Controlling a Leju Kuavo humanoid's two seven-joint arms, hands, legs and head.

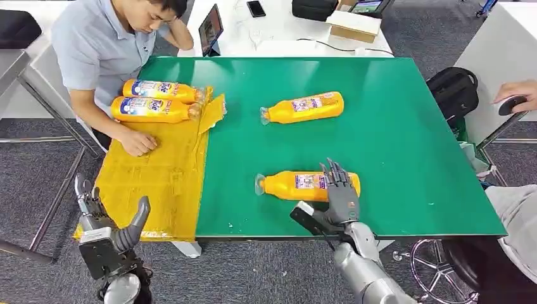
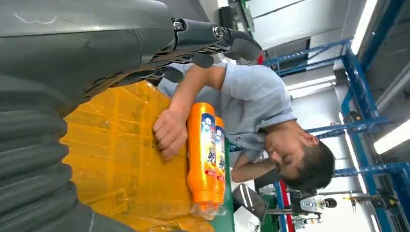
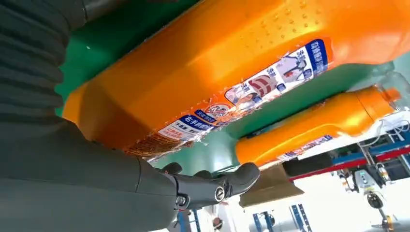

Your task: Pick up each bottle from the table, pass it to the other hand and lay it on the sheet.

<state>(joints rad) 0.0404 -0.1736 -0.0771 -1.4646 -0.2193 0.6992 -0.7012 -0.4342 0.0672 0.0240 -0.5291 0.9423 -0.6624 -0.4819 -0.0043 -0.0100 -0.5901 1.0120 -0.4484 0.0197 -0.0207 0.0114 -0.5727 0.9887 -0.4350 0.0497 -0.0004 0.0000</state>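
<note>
Your right hand [image 1: 342, 193] lies over the base end of the near bottle [image 1: 297, 184], fingers spread across its top; you haven't closed on it yet, so it holds nothing. Your left hand [image 1: 104, 231] waits off the table's near edge, fingers apart and empty.

The near bottle lies on its side on the green table [image 1: 405, 145], cap toward the sheet [image 1: 158, 171]. A far bottle [image 1: 304, 107] lies well apart beyond it, and two bottles [image 1: 155, 101] already rest on the sheet's far end.

Gripping this far toward the base may let the bottle tip cap-down as you lift. The handover could slip for the same reason.

A person's hand [image 1: 138, 142] rests on the sheet just beside the laid bottles, so watch it when placing. The sheet is wrinkled, with one corner folded up. Around you: grey carpet, white desks, a black bag [image 1: 453, 88].
</note>
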